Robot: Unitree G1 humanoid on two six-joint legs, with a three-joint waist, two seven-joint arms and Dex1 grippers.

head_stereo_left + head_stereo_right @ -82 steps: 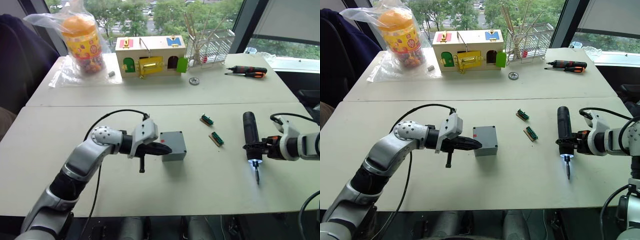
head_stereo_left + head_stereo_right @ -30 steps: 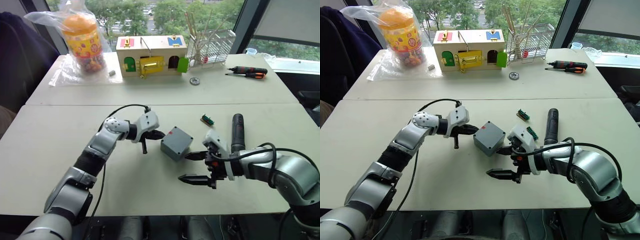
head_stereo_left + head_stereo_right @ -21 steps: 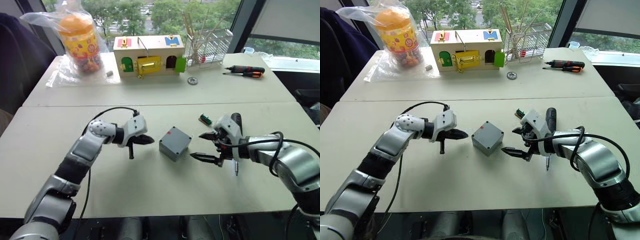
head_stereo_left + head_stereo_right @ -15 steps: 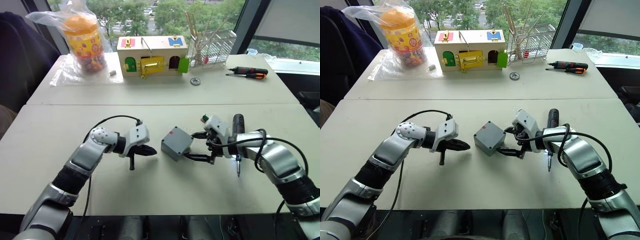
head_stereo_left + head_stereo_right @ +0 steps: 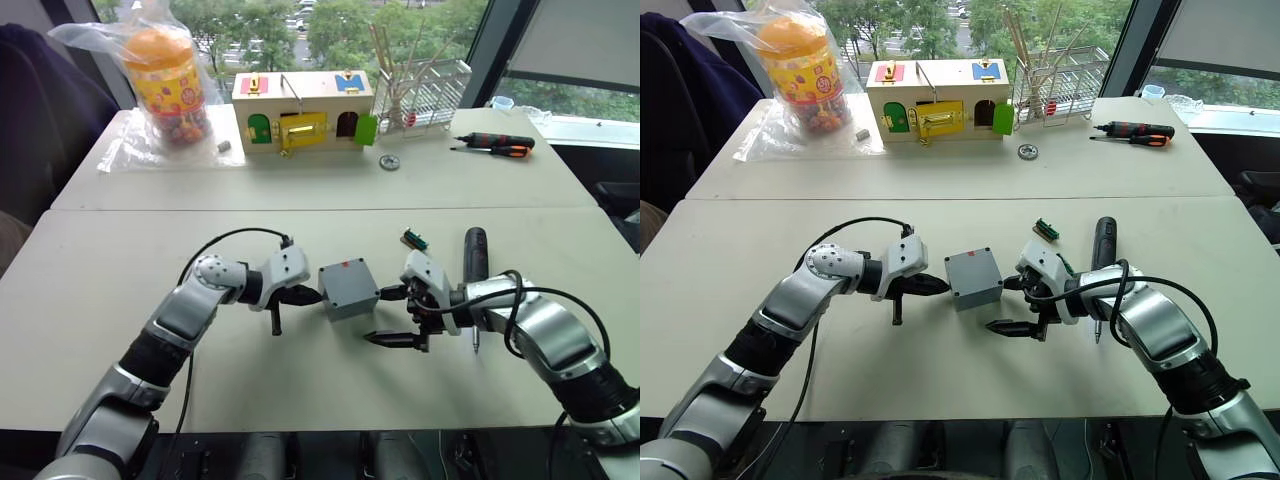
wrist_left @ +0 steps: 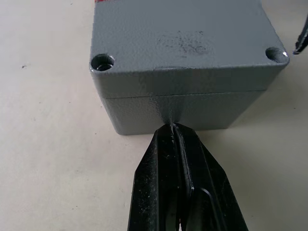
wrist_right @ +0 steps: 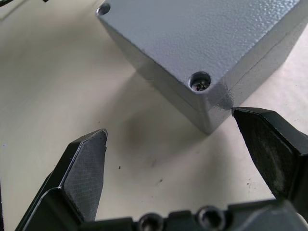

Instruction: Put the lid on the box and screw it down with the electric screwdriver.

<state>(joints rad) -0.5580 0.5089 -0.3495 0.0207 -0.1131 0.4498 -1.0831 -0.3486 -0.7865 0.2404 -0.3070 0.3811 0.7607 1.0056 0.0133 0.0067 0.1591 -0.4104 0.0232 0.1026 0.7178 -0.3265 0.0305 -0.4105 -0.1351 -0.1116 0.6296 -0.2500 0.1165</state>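
The grey box stands mid-table with the lid seated on top; a seam runs between them and a red mark shows at its far edge. A screw sits in one corner hole. My left gripper is shut, its tip touching the box's left side. To the right of the box my right gripper is open, one finger close to a box corner and the other out over bare table. The electric screwdriver lies on the table just right of that gripper, held by nothing.
On the far table stand a wooden box with coloured doors, a bagged candy jar and a wire rack. Hand screwdrivers lie at the far right, with a metal washer nearby. A small green part lies beyond the box.
The right gripper held the electric screwdriver 2.7 s ago; it now lies on the table. The box has turned squarer. The left gripper has moved right to touch the box's side.
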